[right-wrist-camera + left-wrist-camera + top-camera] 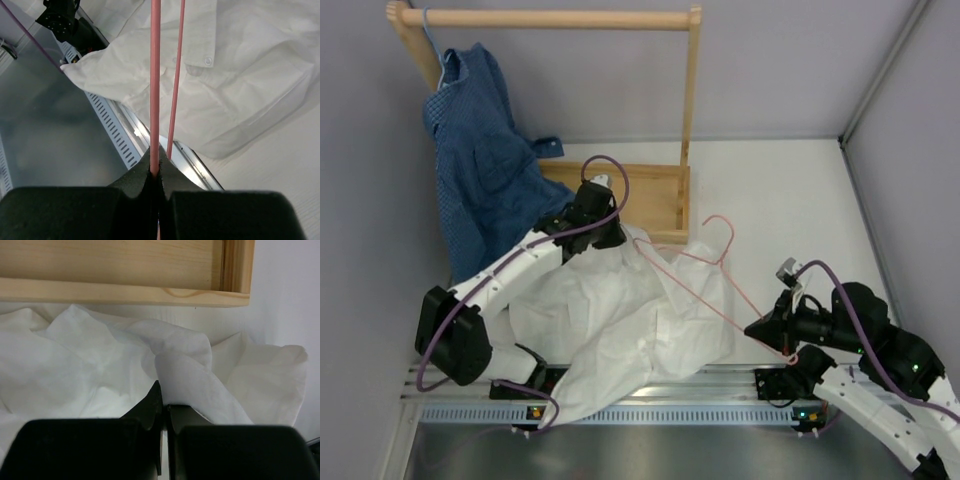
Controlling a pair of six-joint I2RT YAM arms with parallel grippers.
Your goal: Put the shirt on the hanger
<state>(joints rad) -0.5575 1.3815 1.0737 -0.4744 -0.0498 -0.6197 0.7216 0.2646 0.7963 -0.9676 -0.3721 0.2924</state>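
Note:
The white shirt [620, 320] lies crumpled on the table between the two arms, its lower edge hanging over the front rail. My left gripper [610, 236] is at the shirt's far edge, shut on a raised fold of the shirt [185, 375]. The pink wire hanger [715, 265] lies slanted across the shirt's right side, its hook toward the wooden stand. My right gripper [762, 328] is shut on the hanger's near corner, and the hanger's wire [155, 75] runs straight out from between the jaws over the shirt [240, 75], where a button shows.
A wooden clothes rack [560, 18] stands at the back with a blue checked shirt [480, 160] hanging at its left end. Its wooden base tray [650, 195] [125, 270] sits just beyond my left gripper. A slotted metal rail [650, 410] runs along the near edge. Grey walls [910, 130] close both sides.

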